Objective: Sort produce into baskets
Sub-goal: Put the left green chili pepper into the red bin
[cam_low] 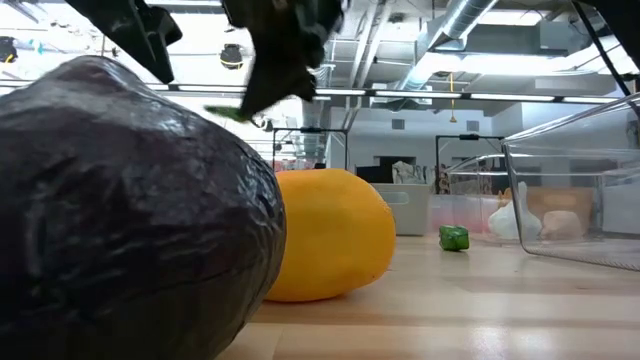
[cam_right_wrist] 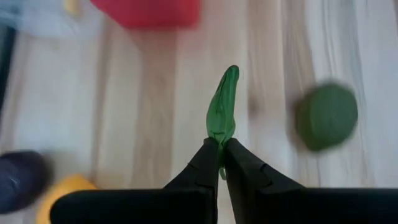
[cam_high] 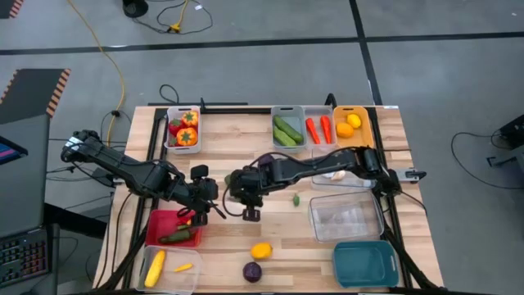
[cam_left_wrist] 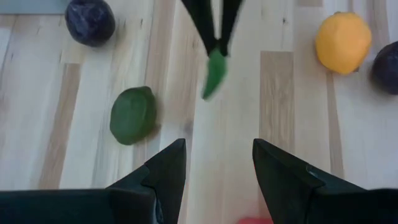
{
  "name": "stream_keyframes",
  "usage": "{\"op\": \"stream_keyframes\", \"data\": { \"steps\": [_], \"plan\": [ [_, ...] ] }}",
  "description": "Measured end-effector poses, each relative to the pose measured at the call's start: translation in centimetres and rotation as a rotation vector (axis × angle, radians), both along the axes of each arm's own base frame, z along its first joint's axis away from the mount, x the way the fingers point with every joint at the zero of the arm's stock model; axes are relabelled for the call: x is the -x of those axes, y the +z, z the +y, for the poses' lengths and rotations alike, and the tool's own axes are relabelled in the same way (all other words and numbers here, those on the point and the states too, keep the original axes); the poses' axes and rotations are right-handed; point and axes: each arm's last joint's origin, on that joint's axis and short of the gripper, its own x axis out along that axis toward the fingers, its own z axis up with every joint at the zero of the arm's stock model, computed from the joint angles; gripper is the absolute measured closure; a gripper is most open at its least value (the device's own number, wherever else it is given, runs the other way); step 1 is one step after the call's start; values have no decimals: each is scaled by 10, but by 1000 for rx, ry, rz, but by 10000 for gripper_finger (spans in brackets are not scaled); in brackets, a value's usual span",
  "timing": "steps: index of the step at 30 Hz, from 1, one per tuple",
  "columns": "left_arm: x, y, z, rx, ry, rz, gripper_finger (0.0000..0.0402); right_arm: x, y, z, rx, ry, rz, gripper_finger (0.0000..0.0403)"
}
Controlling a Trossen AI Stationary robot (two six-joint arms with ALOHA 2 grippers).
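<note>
Far edge of the table [cam_high: 246, 123], left to right: a grey bin [cam_high: 182, 129] with red and orange peppers; a grey bin [cam_high: 287, 128] with two cucumbers; a clear bin [cam_high: 319, 129] with two carrots, both lying lengthwise toward the far edge; an orange bin [cam_high: 350, 124] with two lemons. Near left corner: a red bin [cam_high: 173, 229] with a dark green vegetable lying crosswise, and a white bin [cam_high: 168, 268] with one corn cob and one small orange piece. Right side: a clear bin [cam_high: 337, 174] with a white garlic, an empty clear bin [cam_high: 346, 218], and an empty teal bin [cam_high: 365, 264].

The left gripper [cam_left_wrist: 216, 163] hangs over bare table just right of the red bin, its jaws partly apart and holding nothing. The right gripper [cam_right_wrist: 221, 149] is at mid-table, its jaws pinched on the base of a slim green leaf [cam_right_wrist: 223, 109], whose long axis runs straight out from the fingertips.

Loose on the table: one round green piece [cam_high: 295, 198], one small green piece, one lemon [cam_high: 260, 250], and two purple rounds [cam_high: 253, 271].
</note>
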Motion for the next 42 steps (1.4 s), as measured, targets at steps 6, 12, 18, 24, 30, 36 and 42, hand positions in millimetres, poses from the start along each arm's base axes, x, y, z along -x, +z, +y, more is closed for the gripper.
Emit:
{"op": "stream_keyframes", "data": {
  "steps": [6,12,18,24,30,36,42],
  "plan": [
    [0,0,0,0,0,-2,228,-9,14,8,36,85,-147,355],
    [0,0,0,6,-4,-3,228,-12,18,8,59,116,-201,355],
    [-2,1,-1,13,-5,-19,231,-15,20,8,61,119,-235,355],
    [-4,2,-2,22,-5,-42,254,-15,20,8,62,120,-235,355],
    [-4,3,-2,25,-5,-48,288,-15,20,8,62,120,-235,355],
    [-4,3,-2,26,-5,-48,326,-15,20,7,63,117,-235,355],
    [-4,3,-2,28,-6,-47,359,-15,20,7,63,116,-234,354]
  ]
}}
